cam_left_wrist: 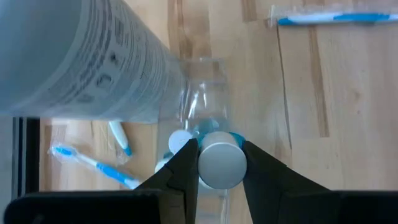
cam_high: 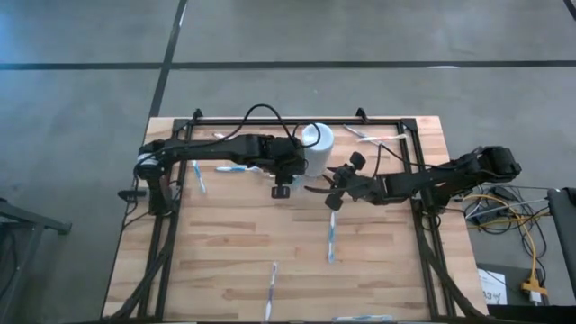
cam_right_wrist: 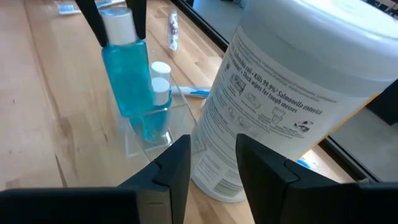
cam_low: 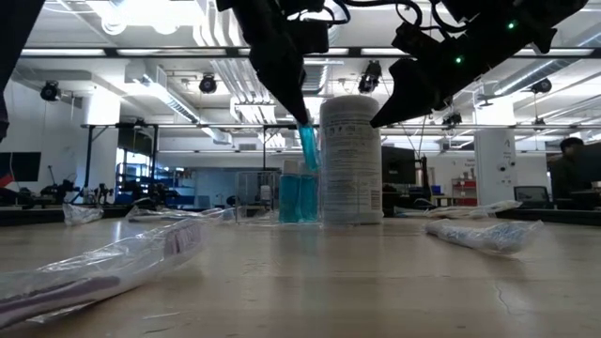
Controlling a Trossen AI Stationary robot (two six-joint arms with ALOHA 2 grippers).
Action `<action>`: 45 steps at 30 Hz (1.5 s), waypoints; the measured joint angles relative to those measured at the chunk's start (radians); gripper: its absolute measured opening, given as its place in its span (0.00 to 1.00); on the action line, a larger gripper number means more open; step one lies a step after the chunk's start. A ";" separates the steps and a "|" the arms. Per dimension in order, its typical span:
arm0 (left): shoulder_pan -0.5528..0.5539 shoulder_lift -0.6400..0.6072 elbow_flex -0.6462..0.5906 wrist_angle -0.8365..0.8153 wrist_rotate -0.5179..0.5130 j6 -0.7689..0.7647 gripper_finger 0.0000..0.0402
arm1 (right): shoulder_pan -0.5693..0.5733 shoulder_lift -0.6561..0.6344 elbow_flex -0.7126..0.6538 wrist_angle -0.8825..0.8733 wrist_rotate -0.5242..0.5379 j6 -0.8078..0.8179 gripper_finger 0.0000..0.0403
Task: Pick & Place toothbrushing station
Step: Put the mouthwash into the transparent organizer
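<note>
Above the clear holder point(cam_right_wrist: 149, 134), one teal tube point(cam_right_wrist: 127, 74) is clamped by the left gripper point(cam_left_wrist: 221, 165); two more stand inside. Beside one white canister point(cam_right_wrist: 280, 93), the right gripper point(cam_right_wrist: 211, 165) is parted, empty.

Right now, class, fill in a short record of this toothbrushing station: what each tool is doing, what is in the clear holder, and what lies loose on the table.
left tool: shut on the white cap of a teal tube, held above the clear holder
right tool: open, empty, beside the white wipes canister
clear holder: two more teal tubes inside, next to the canister
loose items: wrapped toothbrushes scattered on the wooden table
</note>
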 joint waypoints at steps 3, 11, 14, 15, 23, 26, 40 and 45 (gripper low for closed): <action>0.001 -0.001 0.010 -0.040 -0.013 0.001 0.24 | 0.000 0.000 0.000 0.000 0.000 0.000 0.30; 0.001 0.027 -0.002 -0.031 -0.027 0.008 0.24 | 0.000 0.000 0.000 0.006 0.000 0.000 0.30; 0.002 0.045 -0.002 -0.021 -0.030 0.018 0.24 | 0.000 0.000 0.002 0.007 0.000 -0.001 0.29; 0.002 0.051 -0.003 -0.014 -0.030 0.019 0.24 | 0.000 0.000 0.002 0.007 0.000 -0.002 0.29; 0.006 0.071 -0.020 0.021 -0.027 0.033 0.24 | 0.000 0.000 0.002 0.007 0.000 -0.015 0.29; 0.009 0.070 -0.031 0.043 -0.027 0.037 0.24 | 0.000 0.000 0.002 0.007 0.000 -0.023 0.28; 0.015 0.078 -0.098 0.093 -0.023 0.063 0.24 | 0.000 0.000 0.001 0.021 -0.001 -0.023 0.27; 0.015 0.078 -0.098 0.098 -0.023 0.059 0.24 | 0.000 0.000 0.001 0.021 -0.010 -0.023 0.28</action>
